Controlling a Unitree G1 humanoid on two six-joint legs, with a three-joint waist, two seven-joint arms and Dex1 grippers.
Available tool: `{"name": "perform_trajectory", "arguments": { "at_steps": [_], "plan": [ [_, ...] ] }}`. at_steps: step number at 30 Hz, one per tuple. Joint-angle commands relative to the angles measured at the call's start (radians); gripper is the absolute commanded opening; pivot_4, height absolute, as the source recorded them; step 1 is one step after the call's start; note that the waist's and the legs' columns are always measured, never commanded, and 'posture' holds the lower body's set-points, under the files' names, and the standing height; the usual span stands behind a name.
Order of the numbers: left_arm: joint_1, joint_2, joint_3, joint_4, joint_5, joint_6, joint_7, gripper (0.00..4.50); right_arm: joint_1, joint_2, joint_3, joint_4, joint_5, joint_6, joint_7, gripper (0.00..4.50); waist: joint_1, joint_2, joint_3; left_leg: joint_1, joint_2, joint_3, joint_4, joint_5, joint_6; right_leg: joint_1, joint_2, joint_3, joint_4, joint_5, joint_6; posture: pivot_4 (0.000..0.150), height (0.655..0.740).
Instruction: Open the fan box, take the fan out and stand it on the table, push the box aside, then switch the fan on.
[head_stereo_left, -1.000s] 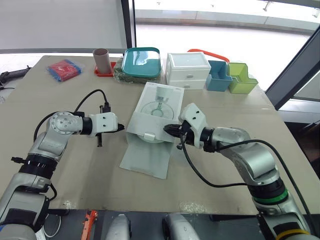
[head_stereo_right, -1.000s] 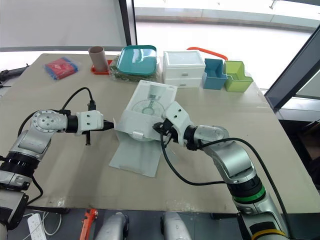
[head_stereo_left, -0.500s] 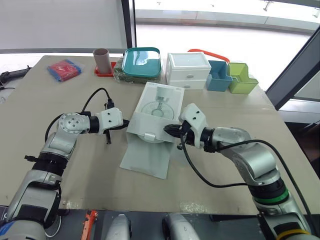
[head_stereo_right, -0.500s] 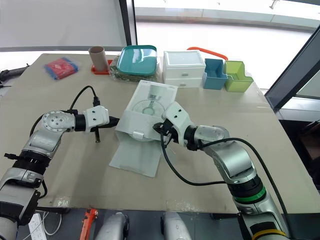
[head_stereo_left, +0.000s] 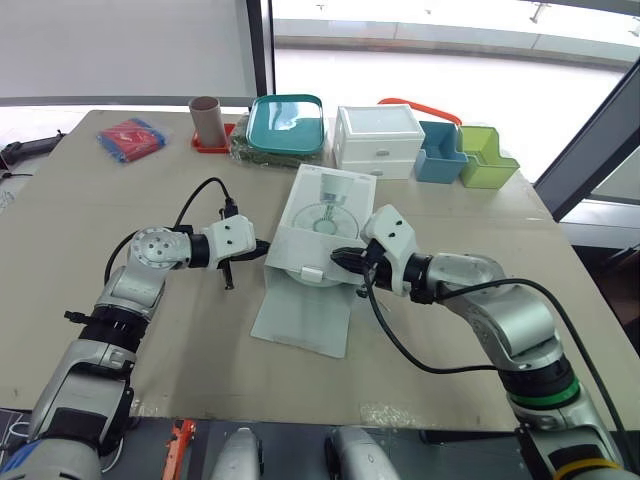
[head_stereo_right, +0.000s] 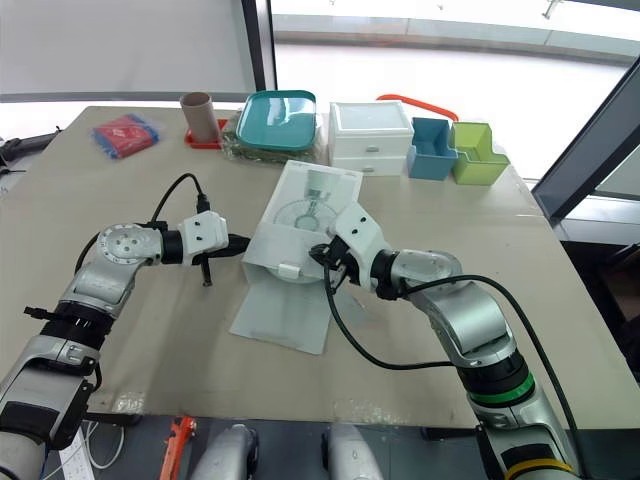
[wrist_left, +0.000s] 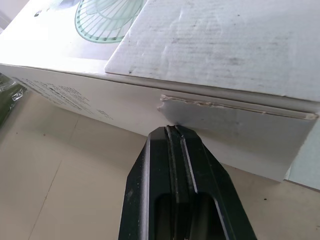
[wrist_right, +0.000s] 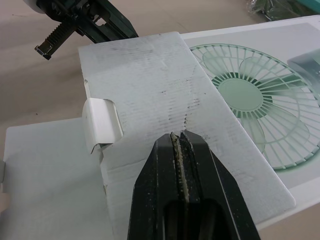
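**Light card box, to be opened at the tabbed panel**

The fan box (head_stereo_left: 322, 215) is seen lying flat near the centre of the table (head_stereo_left: 150, 340), printed fan face up, its outer flap (head_stereo_left: 300, 318) spread on the tabletop toward 6 o'clock. The left gripper (head_stereo_left: 258, 250) is set against the box's side wall at about 8 o'clock, fingers closed together with nothing between them. The right gripper (head_stereo_left: 338, 258), likewise closed and empty, is placed on the corrugated inner panel at about 5 o'clock, near the tuck tab (wrist_right: 102, 124). The card is judged thin, light, easily creased and likely to slide on the smooth table. The panel's free edge by the tab is best taken, with the side wall braced. The fan itself is hidden.
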Motion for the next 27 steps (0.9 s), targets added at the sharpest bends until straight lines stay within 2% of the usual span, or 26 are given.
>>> {"name": "perform_trajectory", "arguments": {
  "at_steps": [1,12,20,27],
  "plan": [
    [-0.019,0.005,0.026,-0.036,-0.026,-0.005,-0.003,0.00,0.005,-0.002,-0.008,-0.032,-0.001,0.000,0.000,0.05,0.000,0.000,0.000,0.000,0.000,0.000,0.000,0.000,0.000,0.000,0.000,0.000,0.000,0.000,0.000,0.150,0.7400],
    [0.044,0.062,0.074,-0.131,-0.081,0.049,-0.016,0.00,0.002,-0.005,-0.006,-0.038,0.003,0.004,0.007,0.05,-0.001,0.000,0.000,0.000,0.000,0.000,0.000,0.000,0.000,0.000,0.000,0.000,0.000,0.000,0.000,0.150,0.7400],
    [0.228,0.101,0.144,-0.404,-0.202,0.210,-0.010,0.00,-0.011,0.006,0.002,-0.026,0.006,0.000,0.017,0.05,-0.001,0.000,0.000,0.000,0.001,0.000,0.000,0.000,0.000,0.000,0.000,0.000,0.000,0.000,0.000,0.150,0.7400],
    [0.323,0.125,0.185,-0.559,-0.245,0.321,0.025,0.00,-0.025,0.017,0.012,-0.009,0.003,-0.012,0.032,0.05,-0.001,0.000,0.000,0.000,0.001,0.000,0.000,0.000,0.000,0.000,0.000,0.000,0.000,0.000,0.000,0.150,0.7400]
  ]
}}
